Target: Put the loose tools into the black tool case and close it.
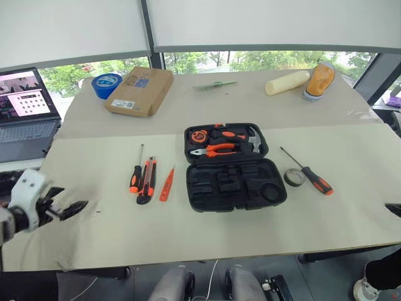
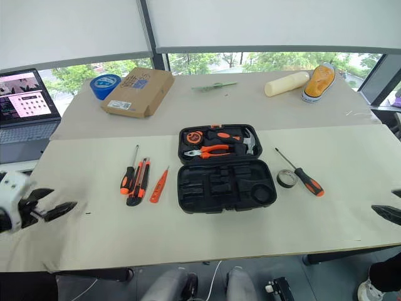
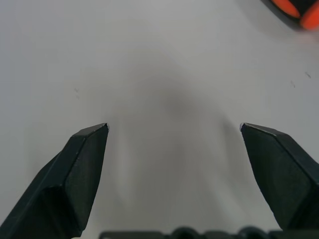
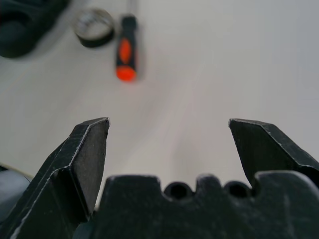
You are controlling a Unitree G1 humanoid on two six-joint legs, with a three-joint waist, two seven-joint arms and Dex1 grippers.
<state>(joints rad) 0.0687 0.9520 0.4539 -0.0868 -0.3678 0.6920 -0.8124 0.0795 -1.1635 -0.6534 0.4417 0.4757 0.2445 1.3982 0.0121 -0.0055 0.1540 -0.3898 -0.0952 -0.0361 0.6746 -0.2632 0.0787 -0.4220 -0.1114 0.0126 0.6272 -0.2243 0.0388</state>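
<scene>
Tool case (image 1: 235, 167), black and hinged, lies open in the middle of the paper-covered table (image 1: 94, 232), its far half packed with orange-handled pliers and other tools, its near half showing bare moulded slots. Just to the left of it lie three loose tools side by side: a screwdriver (image 1: 136, 172), a utility knife (image 1: 147, 180) touching or almost touching it, and a slim orange tester (image 1: 166, 184) nearest the case. To the right of the case sits a small dark tape roll (image 1: 294, 177), with a second screwdriver (image 1: 309, 173) just beside it. The left gripper (image 3: 174, 130) hovers over bare table near the left edge, fingers spread wide and holding nothing. The right gripper (image 4: 169, 124) hangs at the table's right edge, likewise spread wide and empty, pointing toward the tape roll and second screwdriver.
</scene>
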